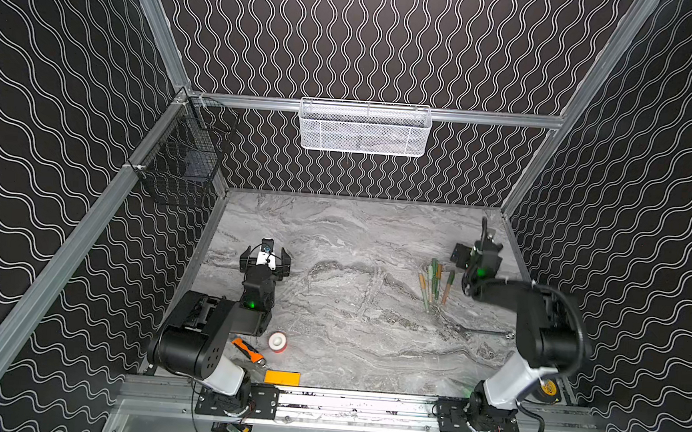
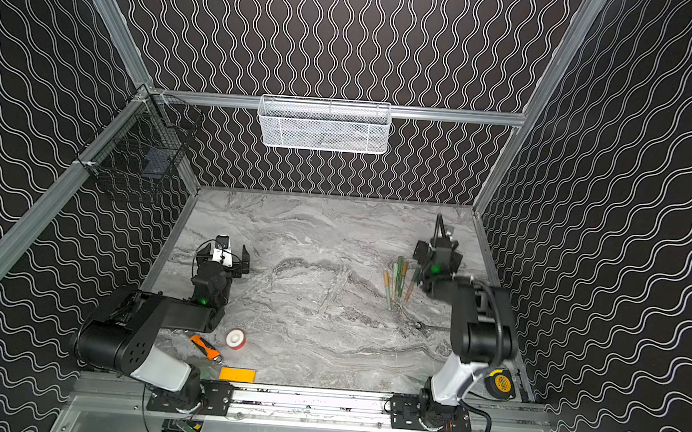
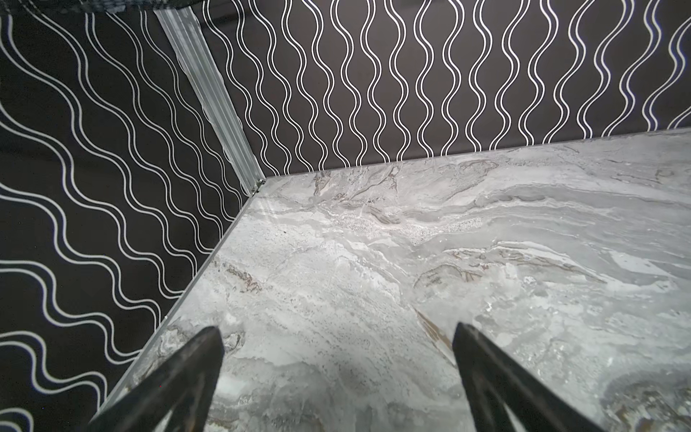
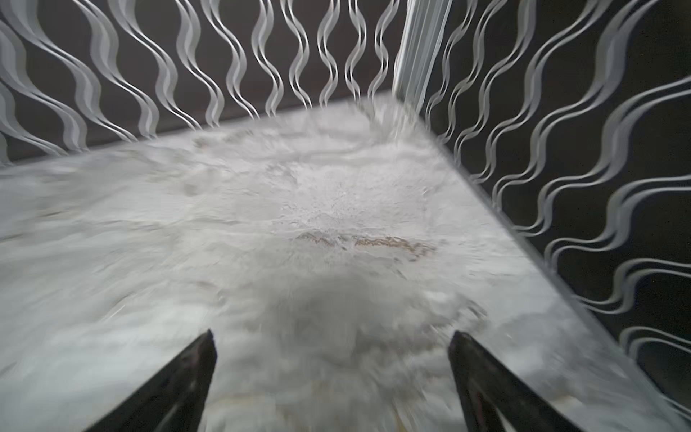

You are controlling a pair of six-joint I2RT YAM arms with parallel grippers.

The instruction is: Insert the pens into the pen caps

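Five or so pens (image 1: 433, 283) lay in a loose bunch on the right half of the marble bench (image 1: 355, 234). They were roughly side by side, running front to back, and one sat slightly apart on the side nearer the right arm. Green and tan stretches showed along them, too small for me to sort out.

The right tool (image 1: 477, 251) hung just beside the bunch, on its wall side and a little farther back, touching none of the pens. Its fingers (image 4: 194, 374) stood wide apart, with only blurred marble between them, and faced the back right corner.

The left tool (image 1: 265, 257) sat well apart from the pens. Its fingers (image 3: 187, 374) were likewise spread wide over bare bench, gripping nothing, and aimed at the back left corner.

A silver wrench (image 1: 482, 331) lay nearer the front than the pens. By the left arm's base were a red-and-white roll of tape (image 1: 277, 341), an orange-and-black handle (image 1: 247, 350) and a flat yellow block (image 1: 282, 377). A yellow tape measure (image 2: 501, 382) sat by the right arm's base. A white mesh basket (image 1: 363, 126) hung on the back rail and a black wire basket (image 1: 181, 159) on the left one.
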